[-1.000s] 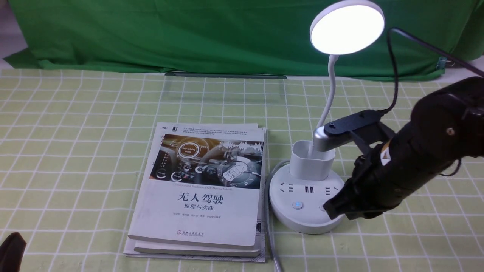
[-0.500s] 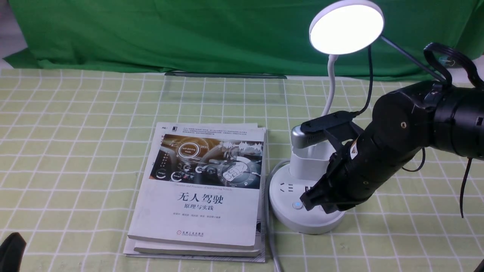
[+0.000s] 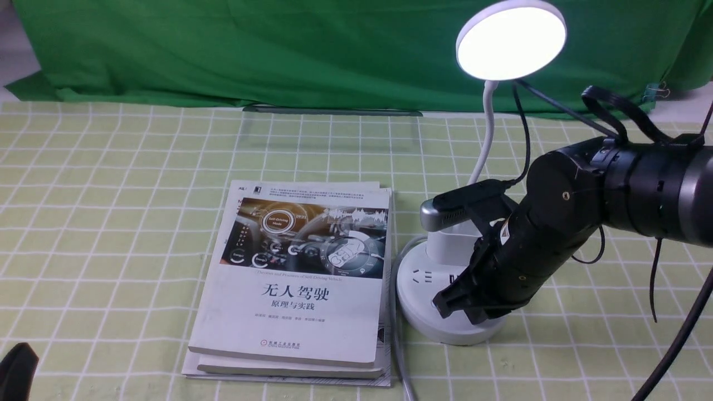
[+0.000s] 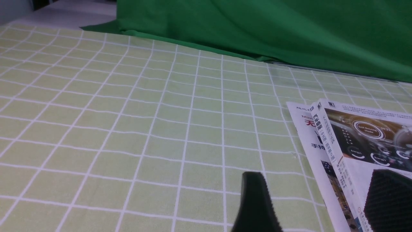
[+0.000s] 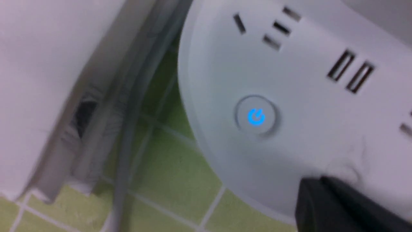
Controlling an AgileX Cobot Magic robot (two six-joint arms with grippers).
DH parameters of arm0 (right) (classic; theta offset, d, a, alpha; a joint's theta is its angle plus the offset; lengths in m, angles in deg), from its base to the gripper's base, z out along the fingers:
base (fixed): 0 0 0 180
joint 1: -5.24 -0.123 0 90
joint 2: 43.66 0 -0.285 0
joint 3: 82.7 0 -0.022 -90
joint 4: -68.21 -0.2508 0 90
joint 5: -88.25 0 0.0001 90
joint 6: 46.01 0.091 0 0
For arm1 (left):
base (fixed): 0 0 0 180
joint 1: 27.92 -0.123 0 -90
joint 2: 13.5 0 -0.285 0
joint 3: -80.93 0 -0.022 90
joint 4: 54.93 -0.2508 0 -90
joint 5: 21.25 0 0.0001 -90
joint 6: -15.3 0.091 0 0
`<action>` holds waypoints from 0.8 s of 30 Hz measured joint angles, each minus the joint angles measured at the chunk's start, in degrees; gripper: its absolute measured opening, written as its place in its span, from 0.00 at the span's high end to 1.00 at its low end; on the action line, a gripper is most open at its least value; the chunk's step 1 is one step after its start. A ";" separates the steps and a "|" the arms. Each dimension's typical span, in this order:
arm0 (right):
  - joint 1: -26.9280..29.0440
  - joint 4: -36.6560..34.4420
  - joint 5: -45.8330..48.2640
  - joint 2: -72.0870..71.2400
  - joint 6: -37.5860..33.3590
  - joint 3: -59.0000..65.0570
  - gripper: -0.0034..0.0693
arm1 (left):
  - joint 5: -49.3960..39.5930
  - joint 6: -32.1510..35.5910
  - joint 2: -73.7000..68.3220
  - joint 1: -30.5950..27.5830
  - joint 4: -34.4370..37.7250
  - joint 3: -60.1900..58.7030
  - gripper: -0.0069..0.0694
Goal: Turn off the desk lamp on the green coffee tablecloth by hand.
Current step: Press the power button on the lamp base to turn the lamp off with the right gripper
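Desk lamp stands on the green coffee tablecloth, R of centre, just beside a stack of books. Disc head is lit, so job not done. Right gripper angles down onto the round base w/ jaws pressed together and nothing held. That makes sense, as a closed tip works like one blunt finger for a btn. Tip sits over the base's front, where the btns are. Arm body + grey wrist cam hide most of the cup holder and the base's R half, so which btn is under it, or whether it's touching, can't be told here. Left gripper is only a dark sliver at the bottom corner, well apart from the lamp, prob. parked out of the way.

Left wrist view: left gripper has fingers spread wide, empty. Between them only cloth and a corner of the books show. Lamp not in shot.

Right wrist view is v. close and blurry. Power btn glows blue and is uncovered. Black fingertip is at the base rim, near that btn but not on it. A faint round bump just beside the tip is poss. the 2nd btn, too soft to say. Grey cord runs between base and books. Fingertip is cut off by the frame edge, and contact w/ the base can't be confirmed.
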 joint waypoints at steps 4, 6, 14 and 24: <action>0.00 0.00 0.51 0.35 0.00 -0.38 0.89 | 0.00 0.00 0.00 0.00 0.00 0.00 0.37; 0.00 0.06 0.51 0.13 0.00 -0.38 0.89 | 0.00 0.00 0.00 0.00 0.00 0.00 0.37; 0.00 1.18 -1.35 -2.00 0.00 0.18 0.89 | 0.00 0.00 0.00 0.00 0.00 0.00 0.37; 0.52 1.53 -2.12 0.82 0.00 -0.41 0.89 | 0.00 0.00 0.00 0.00 0.00 0.00 0.37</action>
